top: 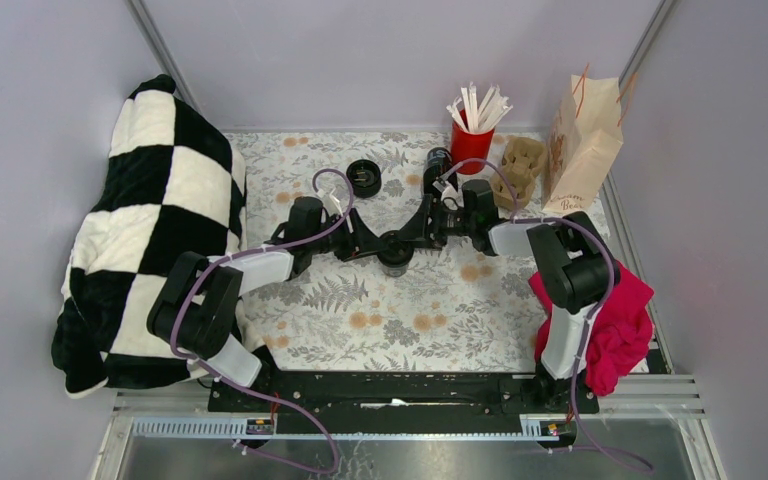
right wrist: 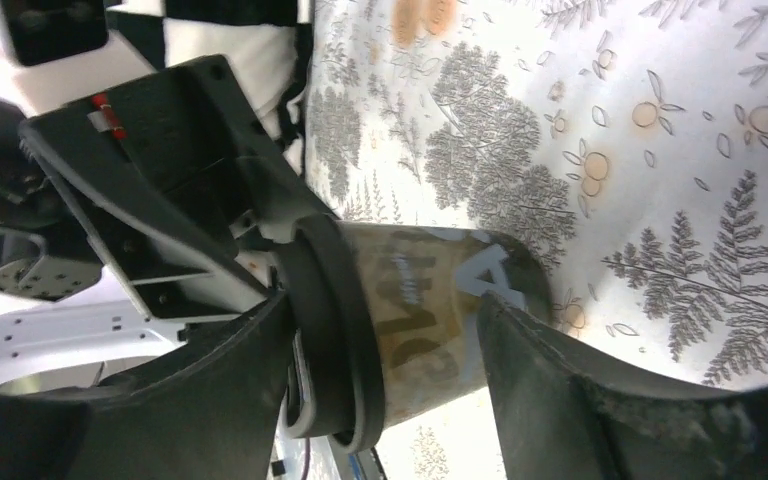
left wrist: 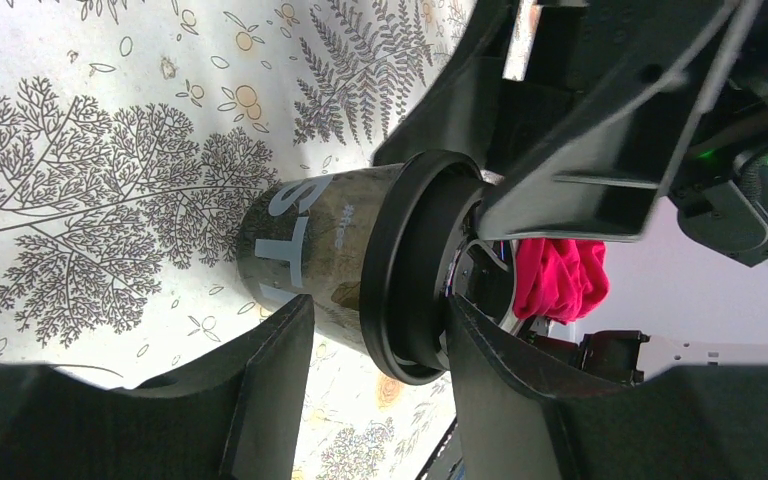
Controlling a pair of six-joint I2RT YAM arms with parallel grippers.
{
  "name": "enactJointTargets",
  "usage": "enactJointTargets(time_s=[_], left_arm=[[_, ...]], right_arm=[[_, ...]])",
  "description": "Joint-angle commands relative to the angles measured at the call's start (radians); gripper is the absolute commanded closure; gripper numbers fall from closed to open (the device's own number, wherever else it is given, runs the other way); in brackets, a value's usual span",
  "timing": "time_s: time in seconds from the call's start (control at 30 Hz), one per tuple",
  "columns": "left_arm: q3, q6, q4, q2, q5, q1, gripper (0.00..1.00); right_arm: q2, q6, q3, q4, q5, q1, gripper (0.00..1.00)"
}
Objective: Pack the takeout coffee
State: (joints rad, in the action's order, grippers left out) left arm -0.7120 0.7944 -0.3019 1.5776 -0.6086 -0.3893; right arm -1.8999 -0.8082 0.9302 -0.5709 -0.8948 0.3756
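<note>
The takeout coffee (top: 395, 262) sat at the middle of the top view, apparently upright on the counter (top: 360, 320), with its black lid (left wrist: 410, 270) on. Both sets of jaws crowded it from opposite sides. The left jaws stood half-spread, one finger (left wrist: 270, 390) by the cup's body and the other across the lid's rim. Whether they actually pressed the cup I could not tell. The right jaws were spread wide around it, one finger (right wrist: 560, 390) beside the base, with no clear squeeze.

That was the danger, in my judgement. If neither side truly held, a small nudge from either arm could tip the cup and spill it over the counter. A finger lying on the rim could also pry the lid loose on withdrawal.

Further out, the paper bag (top: 582, 140) stood in the upper right, beyond the brown carrier (top: 520, 170) and the red cup of sticks (top: 471, 140). A carry that way could clip either, or push the light bag over.
</note>
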Motion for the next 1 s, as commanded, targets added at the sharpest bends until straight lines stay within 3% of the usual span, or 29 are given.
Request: enactJointTargets(time_s=[0.0,0.1,0.17,0.27,0.4,0.53,0.7,0.97], left_arm=[[0.056,-0.063,0.142,0.067,0.133,-0.01,0.47],[0.1,-0.038,0.098,0.081,0.138,-0.007,0.47],[0.127,-0.03,0.077,0.083,0.142,-0.006,0.47],[0.141,-0.027,0.072,0.081,0.137,-0.006,0.47],[0.116,-0.026,0.097,0.056,0.129,-0.008,0.47],[0.1,-0.027,0.115,0.027,0.134,-0.01,0.47],[0.106,-0.035,0.116,0.035,0.134,-0.012,0.47],[0.089,-0.035,0.115,0.04,0.137,-0.028,0.47]], right_arm=[[-0.097,0.109,0.018,0.159,0.113,0.02,0.3],[-0.193,-0.009,-0.062,-0.001,0.107,0.014,0.42],[-0.21,-0.047,-0.115,-0.067,0.135,0.016,0.43],[-0.122,0.05,-0.104,0.088,0.22,0.022,0.42],[-0.018,0.094,-0.008,0.186,0.115,0.019,0.29],[0.073,0.087,-0.053,0.109,0.046,0.017,0.09],[0.118,0.074,-0.167,-0.027,-0.034,0.017,0.05],[0.147,0.016,-0.24,-0.137,0.004,0.016,0.05]])
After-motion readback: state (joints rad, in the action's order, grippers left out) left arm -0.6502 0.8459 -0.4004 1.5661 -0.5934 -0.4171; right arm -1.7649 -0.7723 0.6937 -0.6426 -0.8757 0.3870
